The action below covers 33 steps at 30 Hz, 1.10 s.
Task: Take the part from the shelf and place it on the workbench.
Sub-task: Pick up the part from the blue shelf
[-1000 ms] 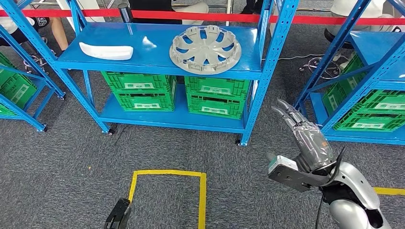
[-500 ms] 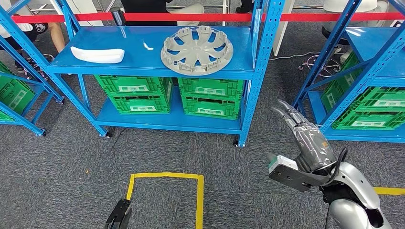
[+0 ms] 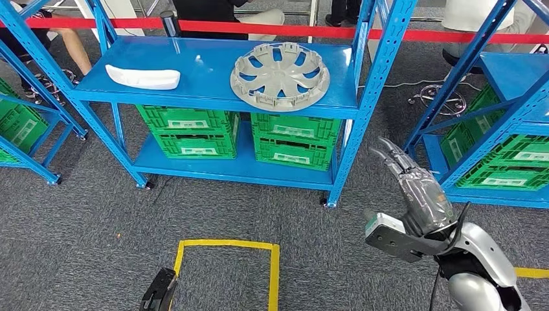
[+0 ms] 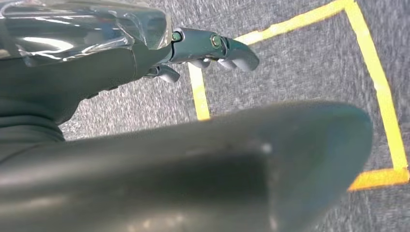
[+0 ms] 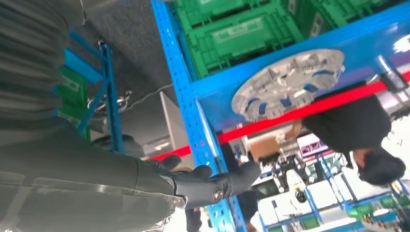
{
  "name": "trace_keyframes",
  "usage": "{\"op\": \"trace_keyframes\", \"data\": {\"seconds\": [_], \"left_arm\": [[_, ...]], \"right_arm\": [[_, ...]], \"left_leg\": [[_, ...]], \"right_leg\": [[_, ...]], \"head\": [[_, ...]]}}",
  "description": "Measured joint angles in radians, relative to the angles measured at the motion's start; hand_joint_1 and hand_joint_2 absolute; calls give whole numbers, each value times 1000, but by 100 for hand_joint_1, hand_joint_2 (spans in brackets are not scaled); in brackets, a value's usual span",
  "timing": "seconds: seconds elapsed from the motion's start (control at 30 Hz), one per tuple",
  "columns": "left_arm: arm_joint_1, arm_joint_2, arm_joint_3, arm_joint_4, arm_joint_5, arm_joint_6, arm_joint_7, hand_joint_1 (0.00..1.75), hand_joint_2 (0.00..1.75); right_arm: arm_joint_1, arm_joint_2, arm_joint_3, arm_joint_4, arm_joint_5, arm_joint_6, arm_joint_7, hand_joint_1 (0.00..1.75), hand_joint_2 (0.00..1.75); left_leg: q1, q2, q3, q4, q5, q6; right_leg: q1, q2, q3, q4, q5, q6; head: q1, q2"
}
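Observation:
A grey wheel cover (image 3: 280, 76) lies flat on the blue shelf's top board (image 3: 207, 78), towards its right end. A white curved part (image 3: 143, 77) lies at the left end of the same board. My right hand (image 3: 414, 188) is raised in front of the shelf's right post, below and to the right of the wheel cover, fingers stretched out and holding nothing. The right wrist view shows the wheel cover (image 5: 288, 83) well beyond its fingers (image 5: 212, 186). My left hand (image 3: 160, 293) hangs low over the floor, with its fingers (image 4: 212, 46) apart and nothing in them.
Green crates (image 3: 294, 139) fill the shelf's lower level. More blue racks with green crates stand at the left (image 3: 19, 123) and right (image 3: 511, 149). A red barrier tape (image 3: 272, 28) runs behind the shelf, with people beyond it. A yellow tape square (image 3: 226, 265) marks the grey carpet.
The whole picture has swung slightly left, then back right and a little down, so the camera moved. Both hands keep the same pose, and the parts lie as before.

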Motion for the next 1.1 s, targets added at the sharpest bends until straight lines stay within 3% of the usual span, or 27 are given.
{"op": "trace_keyframes", "data": {"seconds": [0.03, 0.07, 0.13, 0.17, 0.2, 0.27, 0.33, 0.4, 0.5, 0.53, 0.57, 0.6, 0.67, 0.73, 0.83, 0.9, 1.0, 1.03, 1.07, 1.1], "left_arm": [[1, -2, 0, 0, 0, 0, 0, 0, 0], [2, -3, 0, 0, -1, -1, 0, 0, 0], [2, -6, 0, 0, -1, -1, 0, 0, 0], [2, -7, 0, 0, -1, -1, 0, 0, 0], [1, -7, 0, 0, -2, -1, 0, 0, 0], [2, -5, 0, 0, -2, 0, 1, 0, 0], [2, -3, 0, 0, -2, 0, 1, 0, 0], [-1, -3, -1, 0, -2, 0, 0, 0, 0], [0, -2, -1, 0, -2, 0, 0, 0, 0], [1, -2, -1, 0, -2, 0, 0, 0, 0], [1, -2, -1, 0, -2, 0, 0, 0, 0], [1, -2, -1, 0, -2, 0, 0, 0, 0], [2, -1, -1, 0, -2, 0, 0, 0, 0], [3, 2, -1, 0, -2, -1, 0, 0, 0], [3, 4, 0, 0, -2, 0, 1, 0, 0], [2, 3, 0, 0, -3, -1, 1, 0, 0], [-1, 0, 0, 0, -6, -3, 1, 0, 0], [-1, -1, -1, 0, -8, -4, 1, 0, 0], [0, -2, -1, 0, -9, -6, 1, 0, 0], [0, -3, -1, 0, -10, -7, 1, 0, 0]], "right_arm": [[4, 0, 0, 0, 0, 0, 0, 0, 175], [6, 0, -1, 0, 0, 0, 0, 0, 175], [8, -1, -2, 0, 0, 0, 0, 0, 175], [9, -1, -2, 1, 0, 0, 0, 0, 175], [9, -2, -3, 1, 0, 1, 0, 0, 175], [12, -2, -3, 1, 0, 2, 1, 0, 175], [14, -2, -4, -1, 0, 1, 1, 0, 175], [13, -2, -4, -3, 0, 1, 0, 0, 175], [14, -1, -4, -4, 0, 2, 0, 0, 175], [15, -1, -4, -4, 0, 1, 0, 0, 175], [15, -1, -4, -4, 0, 2, 0, 0, 175], [14, -1, -3, -4, 0, 1, 0, 0, 175], [13, -1, -3, -5, 0, 1, -1, 0, 175], [13, -1, -3, -6, 0, 2, -1, 0, 175], [14, -1, -4, -9, 0, 2, -1, 0, 175], [12, -2, -5, -10, 0, 2, -1, 0, 175], [15, -4, -6, -10, 0, 2, -1, 0, 175], [18, -4, -6, -10, 0, 2, -1, 0, 175], [20, -4, -6, -10, 0, 2, -1, 0, 175], [22, -4, -6, -10, 1, 2, -1, 0, 175]], "left_leg": [[-1, -2, 4, 2, -6, -3], [-1, -4, 9, 5, -13, -7], [1, -6, 24, 14, -34, -17], [0, -6, 30, 21, -45, -24], [0, -6, 31, 27, -57, -30], [-2, -3, 31, 38, -71, -41], [0, -1, 23, 61, -75, -49], [6, -1, -28, 149, -82, -62], [22, -1, -160, 332, -146, -84], [27, -1, -190, 355, -158, -88], [30, -1, -204, 345, -150, -88], [31, -1, -200, 300, -117, -87], [29, -1, -166, 166, -10, -76], [21, 0, -141, 81, 53, -62], [14, 0, -107, 43, 56, -42], [14, -3, -72, 20, 54, -30], [7, -10, -47, 11, 34, -18], [4, -12, -39, 11, 26, -16], [1, -15, -29, 12, 16, -15], [-2, -17, -15, 12, 6, -15]], "right_leg": [[0, 0, -23, 21, 0, 7], [-1, 0, -26, 1, 19, 19], [-3, -1, 18, -126, 92, 36], [-3, -3, 38, -184, 115, 35], [0, -4, 52, -221, 128, 25], [5, -4, 55, -231, 124, -3], [0, 0, 68, -231, 124, -18], [-5, 2, 87, -233, 112, -27], [-6, 4, 113, -234, 87, -30], [-6, 6, 124, -234, 78, -29], [-6, 7, 137, -234, 68, -27], [-6, 8, 152, -234, 58, -25], [-5, 9, 180, -236, 37, -20], [-4, 11, 196, -248, 23, -11], [-2, 11, 214, -255, 32, 13], [-1, 7, 194, -197, 32, 14], [5, 6, 57, -7, -25, -9], [8, 6, 18, 29, -47, -14], [10, 6, -4, 29, -54, -14], [13, 6, -7, -5, -39, -8]], "head": [[0, 0], [0, 0], [0, 0], [0, 0], [0, 0], [-3, 0], [-5, 0], [-6, 0], [-7, 0], [-7, 0], [-7, 0], [-7, 0], [-7, 0], [-7, 0], [-7, 0], [-3, 0], [-1, 0], [-1, 0], [-1, 0], [-1, 0]]}}
